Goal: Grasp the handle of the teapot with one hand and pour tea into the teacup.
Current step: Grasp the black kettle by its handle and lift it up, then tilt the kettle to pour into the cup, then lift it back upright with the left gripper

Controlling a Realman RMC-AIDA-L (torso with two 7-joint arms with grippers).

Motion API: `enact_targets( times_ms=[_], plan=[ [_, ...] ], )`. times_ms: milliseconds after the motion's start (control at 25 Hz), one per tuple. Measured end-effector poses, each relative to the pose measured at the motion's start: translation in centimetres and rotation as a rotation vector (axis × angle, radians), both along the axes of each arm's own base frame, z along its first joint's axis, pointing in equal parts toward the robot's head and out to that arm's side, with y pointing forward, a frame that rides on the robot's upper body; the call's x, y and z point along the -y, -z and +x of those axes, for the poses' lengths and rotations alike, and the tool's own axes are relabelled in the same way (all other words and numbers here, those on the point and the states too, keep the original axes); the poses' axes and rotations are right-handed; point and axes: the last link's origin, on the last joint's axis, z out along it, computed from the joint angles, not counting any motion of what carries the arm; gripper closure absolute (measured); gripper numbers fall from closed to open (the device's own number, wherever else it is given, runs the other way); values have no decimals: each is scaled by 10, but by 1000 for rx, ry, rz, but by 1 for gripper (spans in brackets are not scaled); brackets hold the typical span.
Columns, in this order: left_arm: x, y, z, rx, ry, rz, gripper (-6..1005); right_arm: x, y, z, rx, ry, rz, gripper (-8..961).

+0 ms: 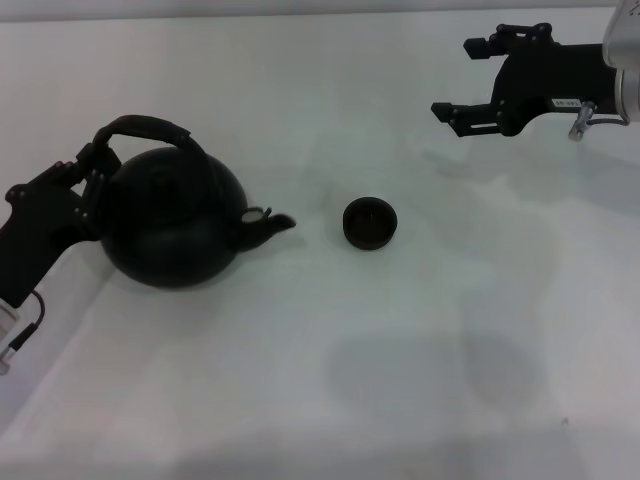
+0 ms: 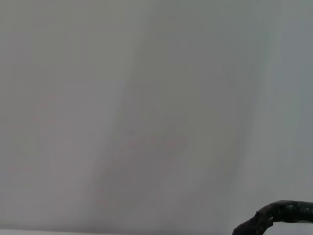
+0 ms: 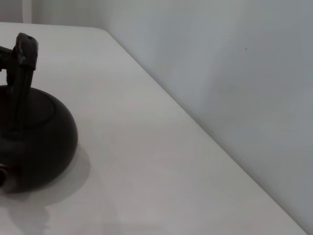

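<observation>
The black teapot (image 1: 175, 225) stands upright on the white table at the left, its stubby spout (image 1: 272, 224) pointing right toward the teacup (image 1: 370, 222). The small dark teacup stands a short gap from the spout. The arched handle (image 1: 145, 130) rises over the pot. My left gripper (image 1: 88, 188) is nearly closed at the pot's left side, and grips the handle's left end. A piece of the handle (image 2: 281, 215) shows in the left wrist view. My right gripper (image 1: 452, 77) is open and empty, hovering at the far right. The right wrist view shows the teapot (image 3: 34, 142) and its handle (image 3: 22, 73).
The white table (image 1: 400, 350) runs up to a pale wall (image 3: 234, 73) at the back. Its left edge lies near my left arm (image 1: 30, 250). Faint shadows lie on the surface at the front right.
</observation>
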Motion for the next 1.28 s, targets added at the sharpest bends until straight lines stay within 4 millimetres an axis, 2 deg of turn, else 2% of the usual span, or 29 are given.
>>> enact_targets(
  times_ms=[560,800,1040,1280],
  plan=[
    [-25,-18,9,14,56,-40,843,3,5,5,-47,-10,-7,109],
    [-44,-36,16,-55,63,-104,848,5,6,10,-80,-22,5,108],
    [-66,-60,35,-138,78,-157,847,6,9,14,-104,-32,10,109],
    [-85,-64,63,-246,66,-223,847,5,6,15,-132,-41,34,110]
  ],
)
